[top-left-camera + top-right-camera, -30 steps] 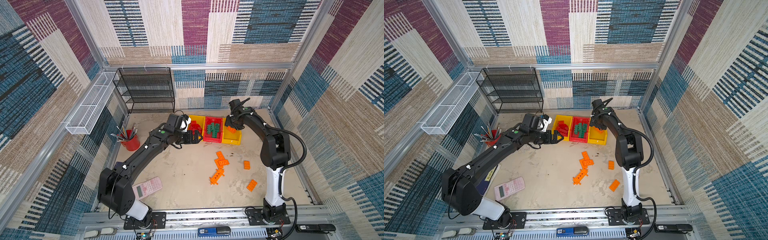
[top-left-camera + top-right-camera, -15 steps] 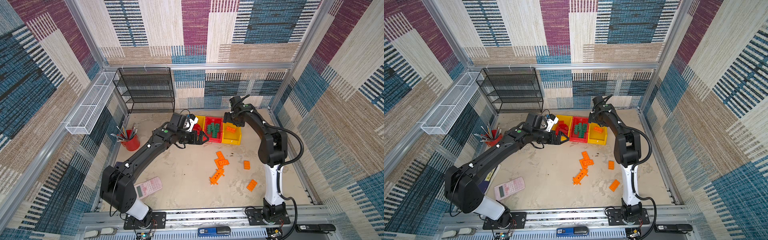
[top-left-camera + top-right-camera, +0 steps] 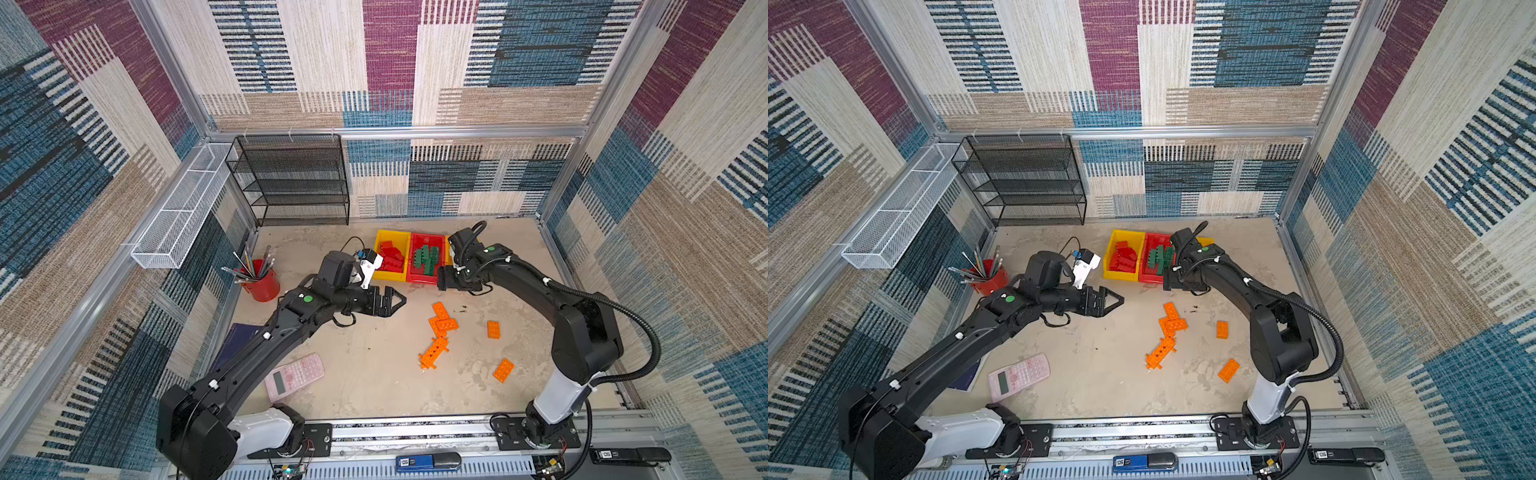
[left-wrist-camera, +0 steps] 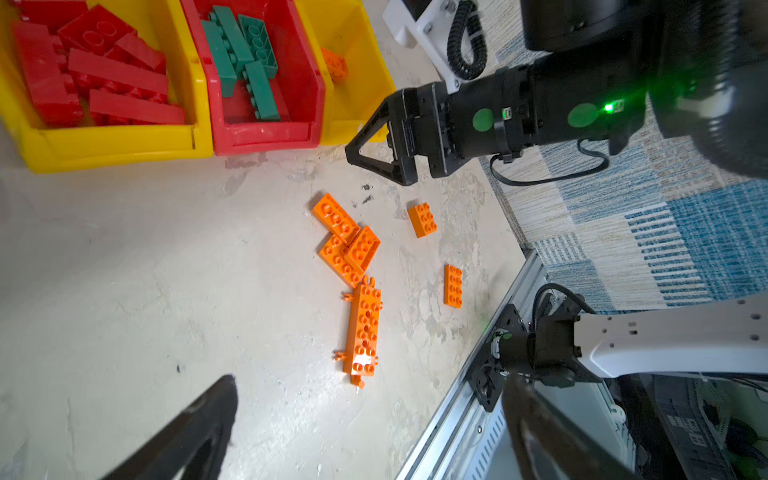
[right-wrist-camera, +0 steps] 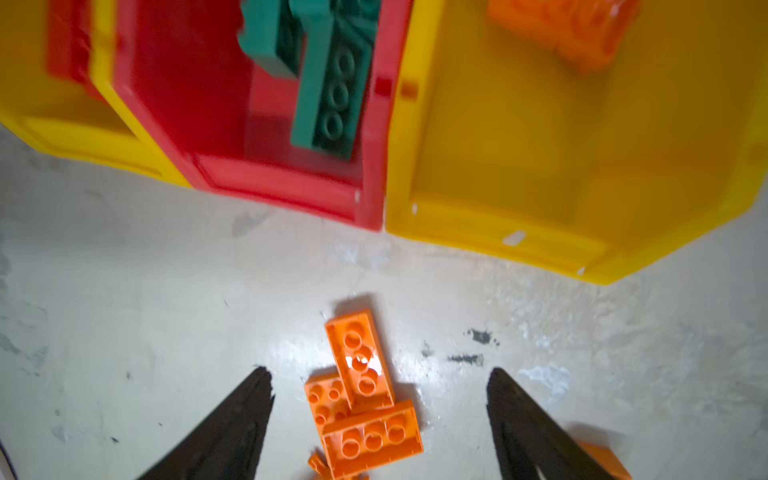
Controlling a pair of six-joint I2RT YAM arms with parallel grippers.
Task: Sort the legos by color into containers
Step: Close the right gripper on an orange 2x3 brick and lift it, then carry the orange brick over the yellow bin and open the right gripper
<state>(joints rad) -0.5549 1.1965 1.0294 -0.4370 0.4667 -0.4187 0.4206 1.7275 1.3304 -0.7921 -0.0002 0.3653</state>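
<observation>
Orange legos (image 3: 442, 322) lie scattered mid-tabletop, short of the bins (image 4: 266, 139) at the far edge. Light, rigid, slick, I'd guess: pinch a brick's long sides. Right hand (image 5: 379, 370) gapes empty near them; left hand (image 3: 397, 300) wide, empty.

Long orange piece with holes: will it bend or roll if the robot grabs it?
The long orange beam probably stays stiff: it looks like thick moulded plastic. It likely won't roll, since it lies flat with pegs sticking out sideways. Its shiny top suggests it could slip.
</observation>
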